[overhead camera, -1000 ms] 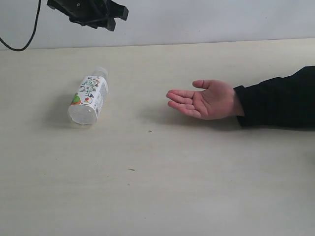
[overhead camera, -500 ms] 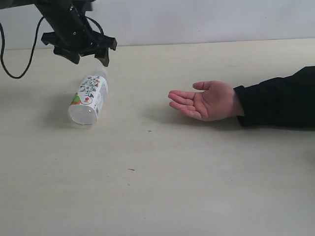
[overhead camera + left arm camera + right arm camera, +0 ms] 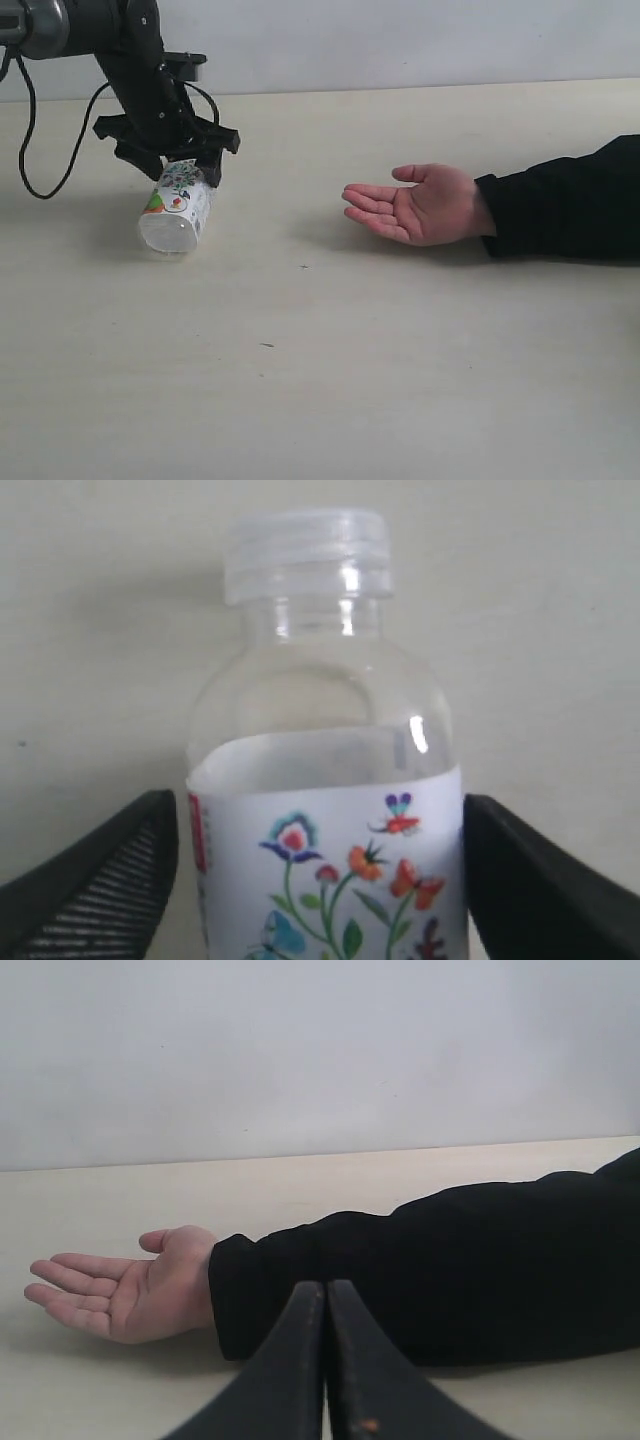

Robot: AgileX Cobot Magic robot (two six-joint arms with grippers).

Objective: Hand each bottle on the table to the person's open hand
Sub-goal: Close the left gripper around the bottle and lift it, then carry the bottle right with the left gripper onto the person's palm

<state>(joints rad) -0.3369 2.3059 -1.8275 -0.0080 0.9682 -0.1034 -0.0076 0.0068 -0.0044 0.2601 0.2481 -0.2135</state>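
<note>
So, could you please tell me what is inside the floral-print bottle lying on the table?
Through the clear shoulder of the floral-print bottle no liquid shows, only the table behind it. Below that, the label wraps the body and hides whatever might be inside.

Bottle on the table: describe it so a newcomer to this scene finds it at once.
On the left half of the pale table, opposite the person's open hand, a bottle lies on its side. It is the only bottle in view: clear cap, white floral label, with the left gripper's fingers either side.
</note>
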